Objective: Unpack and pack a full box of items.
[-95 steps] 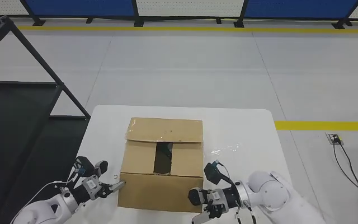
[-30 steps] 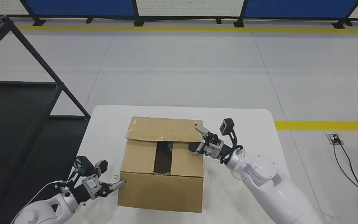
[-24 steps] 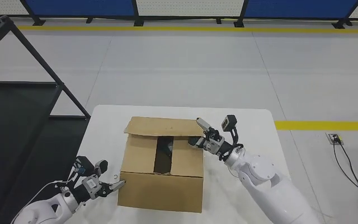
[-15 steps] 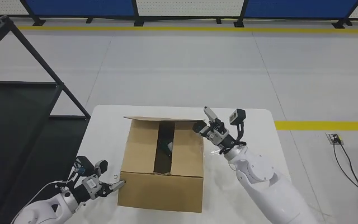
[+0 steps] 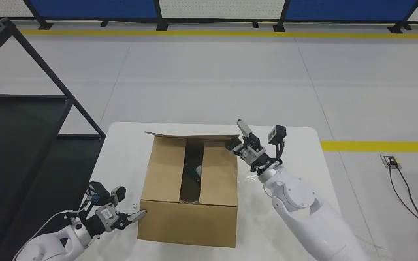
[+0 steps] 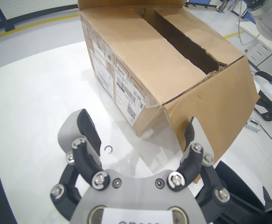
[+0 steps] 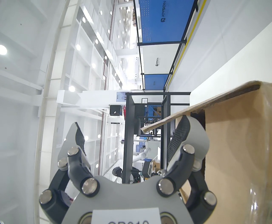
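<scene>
One cardboard box (image 5: 189,196) sits on the table (image 5: 287,156), stiff, probably heavy while full, its upright far flap (image 6: 131,3) thin and bendy, best pinched at the free edge where the right gripper (image 7: 130,127) is spread wide, holding nothing; left gripper (image 6: 138,121) gapes empty by the near corner.

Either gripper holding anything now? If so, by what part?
Nothing gripped. Right gripper is open, one finger resting against the cardboard box's raised far flap; left gripper is open beside the box's near corner.

Left gripper (image 6: 138,121) low, fingers (image 6: 88,127) spread, right gripper (image 7: 130,125) high, fingers (image 7: 180,131) apart
</scene>
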Controlling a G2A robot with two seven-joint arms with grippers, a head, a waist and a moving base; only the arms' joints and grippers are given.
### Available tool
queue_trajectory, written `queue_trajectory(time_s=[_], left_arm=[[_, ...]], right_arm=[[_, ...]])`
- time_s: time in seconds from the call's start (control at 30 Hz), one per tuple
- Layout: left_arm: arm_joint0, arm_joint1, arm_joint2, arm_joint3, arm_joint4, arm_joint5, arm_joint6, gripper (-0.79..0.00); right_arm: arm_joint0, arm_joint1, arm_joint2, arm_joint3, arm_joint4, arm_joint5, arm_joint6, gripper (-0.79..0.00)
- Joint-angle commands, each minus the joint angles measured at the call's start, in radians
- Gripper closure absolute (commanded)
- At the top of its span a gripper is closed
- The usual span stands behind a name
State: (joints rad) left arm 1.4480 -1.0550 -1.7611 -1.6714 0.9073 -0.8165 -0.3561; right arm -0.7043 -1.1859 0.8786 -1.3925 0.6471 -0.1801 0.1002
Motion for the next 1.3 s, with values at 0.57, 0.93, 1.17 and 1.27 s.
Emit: queue_trajectory(time_s=[0.57, 0.93, 1.17, 1.27], left_arm=[[0.0, 0.0, 0.0, 0.0, 0.0, 0.0, 0.0, -0.785], [0.0, 0.0, 0.0, 0.0, 0.0, 0.0, 0.0, -0.785], [0.008, 0.0, 0.006, -0.01, 0.008, 0.02, 0.012, -0.785], [0.015, 0.001, 0.01, -0.016, 0.017, 0.029, 0.026, -0.785]], right_arm=[[0.245, -0.144, -0.147, 0.29, -0.017, 0.017, -0.196, -0.785], [0.239, -0.146, -0.144, 0.282, -0.022, 0.026, -0.193, -0.785], [0.295, -0.187, -0.147, 0.351, -0.043, 0.126, -0.28, -0.785], [0.33, -0.212, -0.169, 0.397, -0.059, 0.178, -0.303, -0.785]])
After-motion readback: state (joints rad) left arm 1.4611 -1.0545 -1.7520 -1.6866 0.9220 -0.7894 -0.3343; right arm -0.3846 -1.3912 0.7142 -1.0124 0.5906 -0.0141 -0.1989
